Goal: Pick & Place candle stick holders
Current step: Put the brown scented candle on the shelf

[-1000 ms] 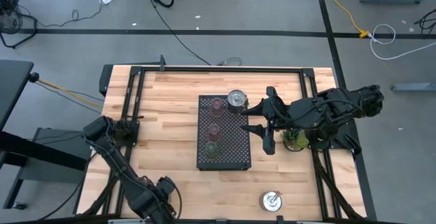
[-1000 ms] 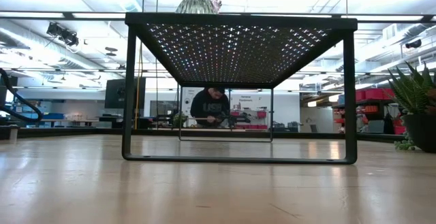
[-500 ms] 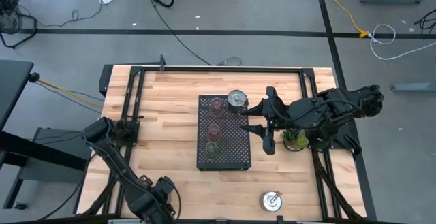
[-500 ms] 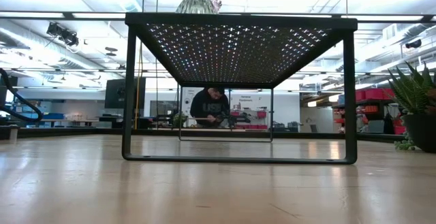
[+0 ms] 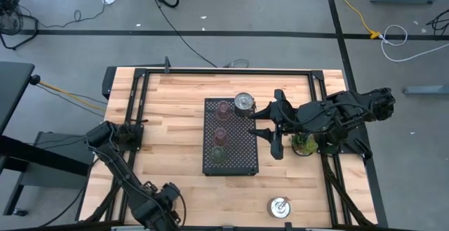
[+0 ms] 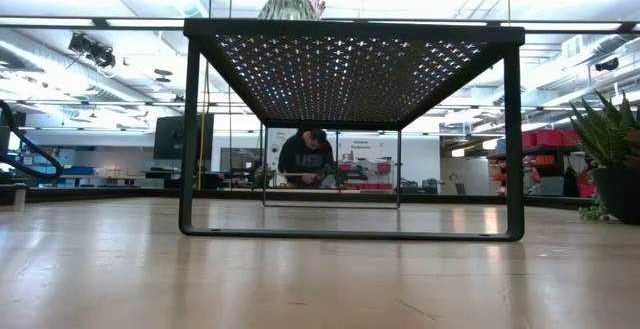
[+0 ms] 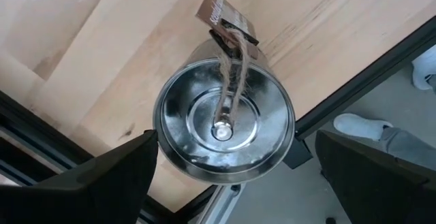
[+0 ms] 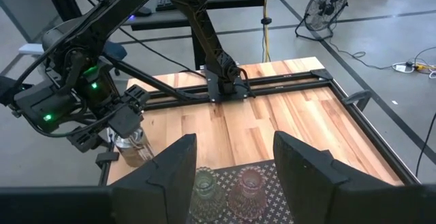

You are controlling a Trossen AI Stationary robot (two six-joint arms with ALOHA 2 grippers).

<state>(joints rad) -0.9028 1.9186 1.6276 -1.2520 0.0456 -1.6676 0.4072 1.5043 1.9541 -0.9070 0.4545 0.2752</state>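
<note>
Wooden table (image 5: 175, 104) had four candle stick holders up on the black tray (image 5: 242, 162) already, three glass ones (image 5: 219, 133) plus a silver one (image 5: 243, 102), while a second silver holder (image 5: 280, 206) sat near right, a third silver holder (image 7: 223, 120) sat near left between the left gripper (image 5: 167, 192)'s spread, ungrasping fingers (image 7: 116, 169), and the right gripper (image 5: 254, 122) hung splayed, holding nothing, just right of the tray

Table: I see a wooden table (image 5: 175, 111).
Tray: black perforated tray (image 5: 238, 157), just beside the right gripper (image 5: 270, 128).
Plant: potted plant (image 5: 304, 144), beneath that arm.
Holder: silver candle stick holder (image 5: 280, 206), near edge, well apart from that gripper.

Shiny metal holder (image 7: 223, 122), matt wooden table (image 5: 175, 104)
</note>
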